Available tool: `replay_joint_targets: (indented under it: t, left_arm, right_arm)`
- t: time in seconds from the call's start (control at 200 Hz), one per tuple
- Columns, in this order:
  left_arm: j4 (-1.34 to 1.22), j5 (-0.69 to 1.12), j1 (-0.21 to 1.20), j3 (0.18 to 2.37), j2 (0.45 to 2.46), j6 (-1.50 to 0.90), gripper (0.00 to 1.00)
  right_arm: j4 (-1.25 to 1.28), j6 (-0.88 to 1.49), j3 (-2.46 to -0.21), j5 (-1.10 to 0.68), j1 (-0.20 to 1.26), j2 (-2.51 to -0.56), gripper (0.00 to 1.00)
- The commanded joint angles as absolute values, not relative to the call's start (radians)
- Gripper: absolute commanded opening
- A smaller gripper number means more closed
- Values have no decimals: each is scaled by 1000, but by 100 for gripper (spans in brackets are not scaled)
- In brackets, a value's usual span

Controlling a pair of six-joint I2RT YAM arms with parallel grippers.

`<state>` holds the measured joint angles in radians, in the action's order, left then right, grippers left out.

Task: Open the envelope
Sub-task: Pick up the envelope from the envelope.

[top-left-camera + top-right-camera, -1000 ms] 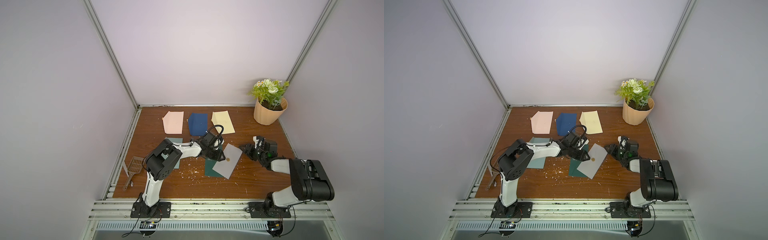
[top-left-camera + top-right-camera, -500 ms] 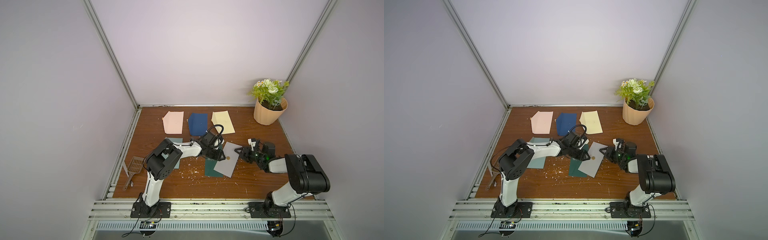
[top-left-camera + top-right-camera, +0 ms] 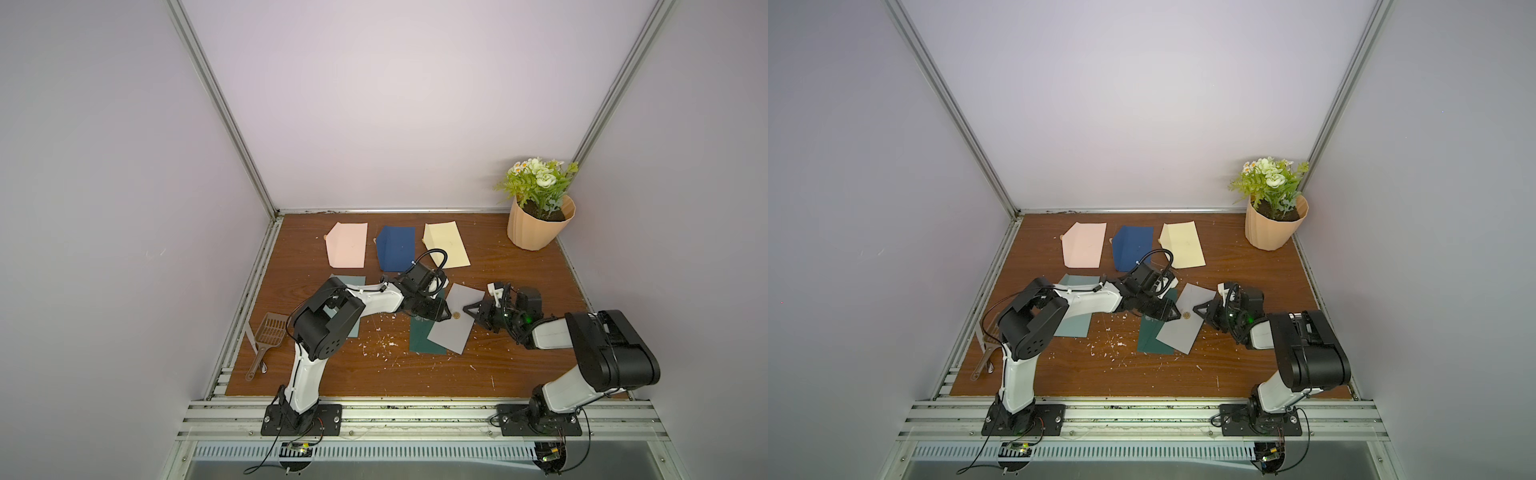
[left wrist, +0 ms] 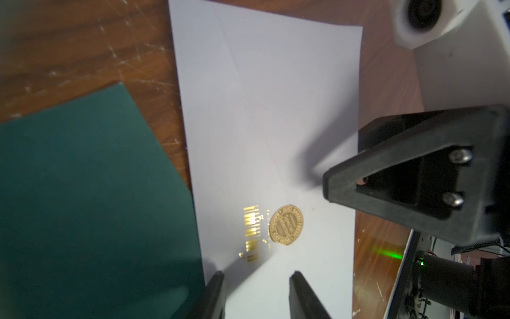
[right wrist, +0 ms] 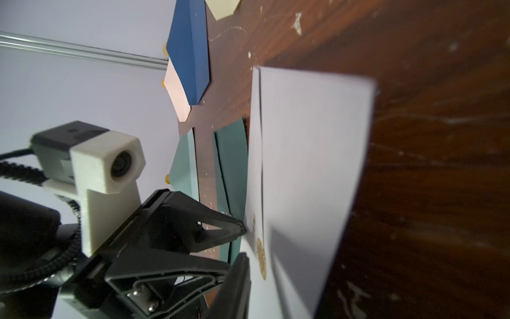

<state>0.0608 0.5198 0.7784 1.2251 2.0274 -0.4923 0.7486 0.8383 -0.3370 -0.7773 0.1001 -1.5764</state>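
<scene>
Scoop (image 3: 270, 332) of brown slotted plastic lies at the left edge of the wooden table (image 3: 519, 365) in both top views. Right of it, a pale teal envelope (image 3: 1073, 326) sits flat, partly hidden under the left arm. Across the upper middle of the table three more lie in a row, apart from one another: a pink envelope (image 3: 347, 247), a navy envelope (image 3: 397, 249) and a cream envelope (image 3: 446, 245).

Below them, white flecks (image 3: 380, 345) dot the wood. The left gripper (image 4: 256, 276) reaches in from the left. The left wrist view shows its jaws standing apart, both fingers (image 4: 216, 287) at the edge of the grey envelope (image 3: 451, 332) with nothing clamped between them.

That grey envelope lies tilted just right of the table's centre, and its lower left part overlaps a dark green envelope (image 3: 419, 340). A gold seal (image 4: 286, 225) sits on the point of its flap, between the two grippers.

The right gripper (image 3: 471, 311) reaches in over the envelope's right edge, just beside the seal. I cannot tell whether its jaws pinch the paper. That edge may be lifting off the wood, though the blurred right wrist view does not settle it.

A plant pot (image 3: 536, 228) stands in the upper right corner of the table.
</scene>
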Motion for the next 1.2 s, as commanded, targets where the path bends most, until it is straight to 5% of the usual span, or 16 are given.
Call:
replay_joint_targets:
  t: [0.0, 0.27, 1.196]
  left_arm:
    - [252, 387, 760, 1162, 2136, -477, 41]
    - [244, 386, 759, 1158, 2122, -477, 41]
    - [311, 178, 761, 1216, 1560, -347, 44]
  right_arm:
    - [812, 851, -351, -766, 124, -1568, 25]
    - [719, 820, -389, -743, 138, -1515, 0]
    - [180, 718, -636, -648, 181, -1071, 0]
